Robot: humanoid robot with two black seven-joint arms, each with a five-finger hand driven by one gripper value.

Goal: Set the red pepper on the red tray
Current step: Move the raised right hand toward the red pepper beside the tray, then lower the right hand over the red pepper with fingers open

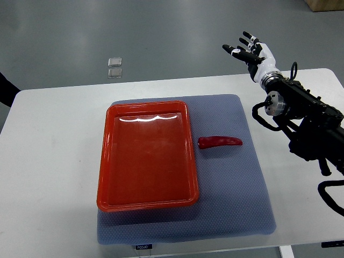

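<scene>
The tray (148,156) is glossy red-orange, with white glare along its far inner edge. The pepper (220,142) is a deeper red. Both lie on a mat (236,199) of grey-blue with a fine dotted weave. The table (48,177) is plain white, the floor (161,32) dull grey. The right hand (250,49) is white with black fingers, perhaps white-tipped; its arm (309,118) is black.

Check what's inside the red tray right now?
Nothing lies in the red tray; only glare on its floor. The red pepper lies outside it on the blue mat. What the tray covers is hidden.
</scene>
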